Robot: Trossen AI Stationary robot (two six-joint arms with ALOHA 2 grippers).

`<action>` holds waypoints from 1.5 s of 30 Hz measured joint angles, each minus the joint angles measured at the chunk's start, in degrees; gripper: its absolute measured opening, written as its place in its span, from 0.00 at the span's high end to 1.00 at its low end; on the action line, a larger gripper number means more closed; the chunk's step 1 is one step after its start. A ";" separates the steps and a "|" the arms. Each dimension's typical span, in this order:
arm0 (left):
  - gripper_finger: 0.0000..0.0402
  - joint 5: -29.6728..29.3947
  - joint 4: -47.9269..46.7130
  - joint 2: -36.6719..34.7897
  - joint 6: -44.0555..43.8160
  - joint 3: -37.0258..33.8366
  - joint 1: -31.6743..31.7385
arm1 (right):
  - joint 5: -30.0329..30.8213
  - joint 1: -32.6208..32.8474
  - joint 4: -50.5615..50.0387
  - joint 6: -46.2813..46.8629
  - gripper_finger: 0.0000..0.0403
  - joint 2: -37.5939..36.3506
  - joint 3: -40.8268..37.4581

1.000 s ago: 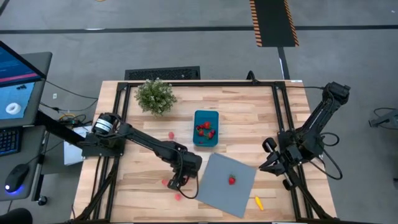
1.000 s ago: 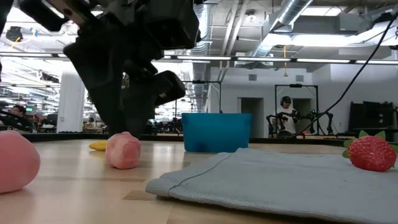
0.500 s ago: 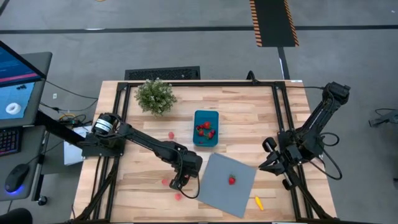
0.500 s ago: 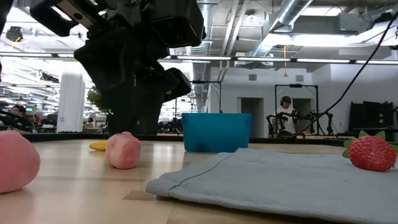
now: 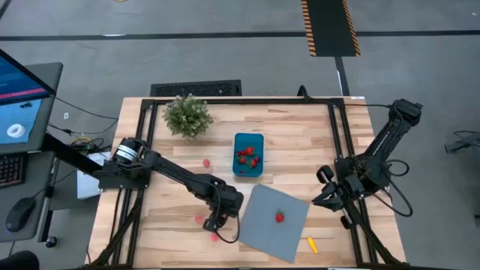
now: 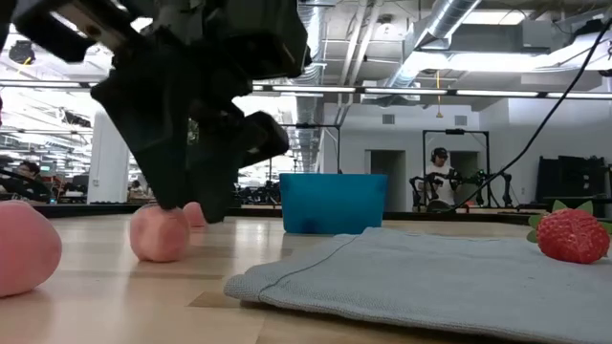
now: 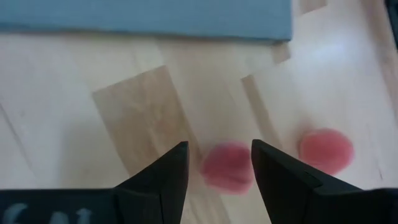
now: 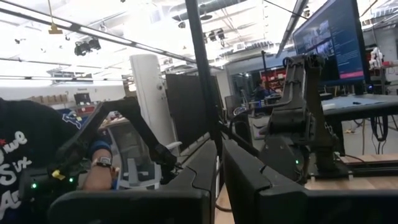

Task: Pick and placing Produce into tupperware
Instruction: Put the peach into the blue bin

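Pink round produce piece (image 7: 227, 165) down on the bench (image 5: 300, 142), right between the two fingers of the left tool (image 7: 216, 167), fingers apart, not squeezing it. Second pink piece (image 7: 326, 150) just beside. Strawberry (image 5: 279, 217) on grey sheet (image 5: 274, 222). More red pieces inside teal tupperware (image 5: 248, 154). Right tool (image 8: 219, 163) off by the bench's right edge, fingers nearly together, holding nothing.
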 joint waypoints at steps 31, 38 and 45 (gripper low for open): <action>0.70 1.61 1.42 0.78 0.74 0.00 1.47 | 3.18 0.00 1.01 -2.99 0.87 -0.05 0.00; 0.71 1.03 3.31 -7.91 1.72 0.00 4.82 | 3.21 0.00 0.55 -2.99 0.87 -1.13 0.00; 0.72 -4.23 -0.52 -22.69 3.08 -1.61 7.82 | 4.35 0.00 -0.60 -2.99 0.87 -1.68 0.00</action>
